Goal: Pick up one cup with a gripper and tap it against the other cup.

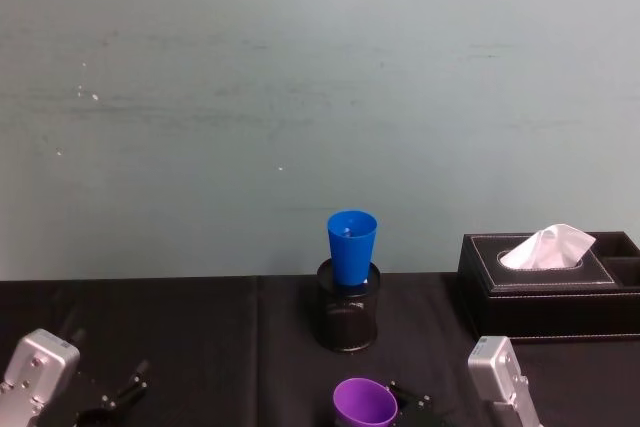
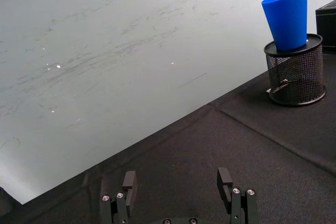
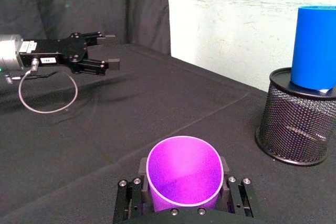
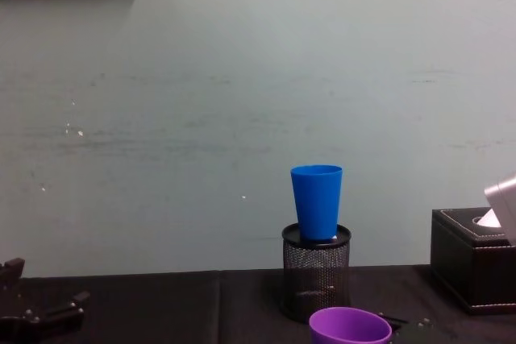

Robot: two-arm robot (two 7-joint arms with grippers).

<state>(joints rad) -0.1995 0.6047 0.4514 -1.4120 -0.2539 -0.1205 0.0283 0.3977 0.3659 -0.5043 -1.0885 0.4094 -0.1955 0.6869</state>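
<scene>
The purple cup (image 3: pixel 184 182) sits upright between the fingers of my right gripper (image 3: pixel 182 165), which is shut on it low at the table's front centre. Its rim shows in the head view (image 1: pixel 365 404) and the chest view (image 4: pixel 349 325). The blue cup (image 1: pixel 352 245) stands upright on top of an upturned black wire-mesh pen holder (image 1: pixel 348 322), farther back and apart from the purple cup. My left gripper (image 2: pixel 177 182) is open and holds nothing, low at the front left (image 1: pixel 115 402).
A black tissue box (image 1: pixel 545 277) with a white tissue stands at the back right. A black cloth covers the table (image 1: pixel 200 347), and a pale wall rises right behind it. A thin cable loop (image 3: pixel 47 93) hangs by the left arm.
</scene>
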